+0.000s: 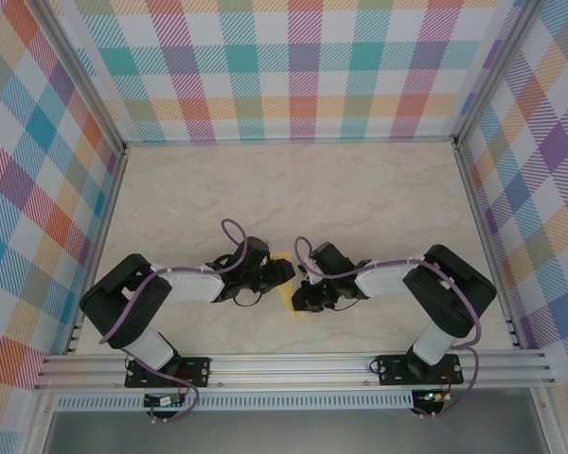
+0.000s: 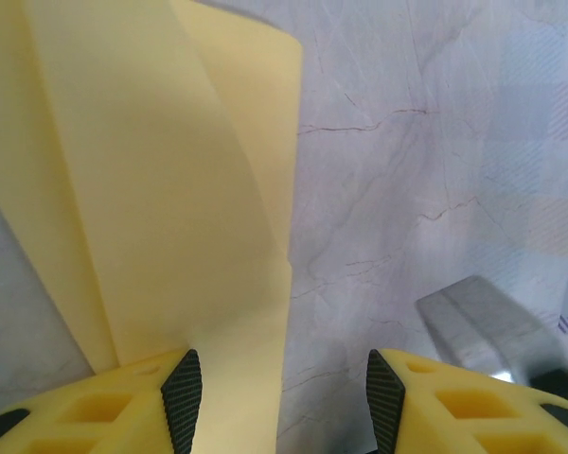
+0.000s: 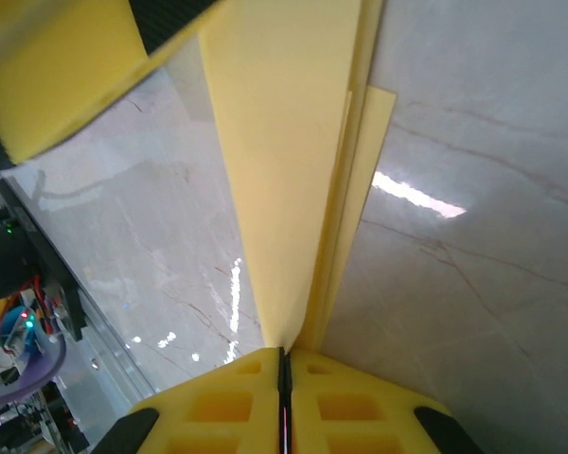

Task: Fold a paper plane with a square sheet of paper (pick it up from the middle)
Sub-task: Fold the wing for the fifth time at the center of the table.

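The yellow sheet of paper (image 1: 289, 295) is folded into a narrow layered wedge, like a paper plane, and sits at the table's middle between both arms. My right gripper (image 3: 284, 357) is shut on its creased narrow end, and the layers (image 3: 284, 142) fan away from the jaws above the tabletop. My left gripper (image 2: 284, 402) stands open right beside it. The folded paper (image 2: 170, 189) runs past the left pad (image 2: 182, 397), and the right pad (image 2: 385, 402) is over bare table. The left gripper's yellow finger (image 3: 66, 76) hangs close over the paper's far end.
The pale marbled tabletop (image 1: 293, 189) runs back to plaid walls (image 1: 293, 66) on three sides. An aluminium rail (image 1: 293, 364) with both arm bases crosses the near edge. A blurred grey shape (image 2: 483, 326) lies right of the left gripper.
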You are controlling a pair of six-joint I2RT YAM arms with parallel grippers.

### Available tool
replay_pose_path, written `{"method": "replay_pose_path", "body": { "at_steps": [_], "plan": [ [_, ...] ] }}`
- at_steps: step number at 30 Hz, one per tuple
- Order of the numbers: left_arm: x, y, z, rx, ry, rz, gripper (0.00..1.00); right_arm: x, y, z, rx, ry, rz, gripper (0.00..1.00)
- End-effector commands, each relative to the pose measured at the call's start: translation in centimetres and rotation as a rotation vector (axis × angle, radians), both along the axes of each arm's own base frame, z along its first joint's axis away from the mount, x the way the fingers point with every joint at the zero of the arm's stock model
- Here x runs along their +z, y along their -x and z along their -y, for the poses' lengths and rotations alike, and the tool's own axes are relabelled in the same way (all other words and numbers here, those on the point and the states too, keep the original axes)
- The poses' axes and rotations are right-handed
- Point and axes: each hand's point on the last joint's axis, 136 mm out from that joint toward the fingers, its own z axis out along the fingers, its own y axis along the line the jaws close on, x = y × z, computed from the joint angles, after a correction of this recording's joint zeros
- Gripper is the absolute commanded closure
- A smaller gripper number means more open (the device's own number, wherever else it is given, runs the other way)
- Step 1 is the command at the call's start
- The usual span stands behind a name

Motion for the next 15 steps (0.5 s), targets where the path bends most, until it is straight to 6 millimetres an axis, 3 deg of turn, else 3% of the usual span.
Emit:
{"method": "replay_pose_path", "body": {
  "at_steps": [1, 6, 10, 15],
  "plan": [
    [-3.4, 1.4, -2.3, 0.054, -0.114, -0.117, 0.48, -1.8, 2.2, 0.9, 0.062, 0.069, -0.049, 0.91],
    [-3.8, 1.6, -2.7, 0.066, -0.135, -0.138, 0.48, -3.0, 2.6, 2.0, 0.047, 0.132, -0.069, 0.91],
    [-4.0, 1.8, -3.0, 0.071, -0.149, -0.15, 0.48, -2.8, 2.6, 2.7, 0.032, 0.165, -0.054, 0.89],
    [-4.0, 1.8, -2.9, 0.066, -0.149, -0.151, 0.48, -0.1, 1.8, 2.1, 0.003, 0.098, 0.006, 0.81]
  ]
}}
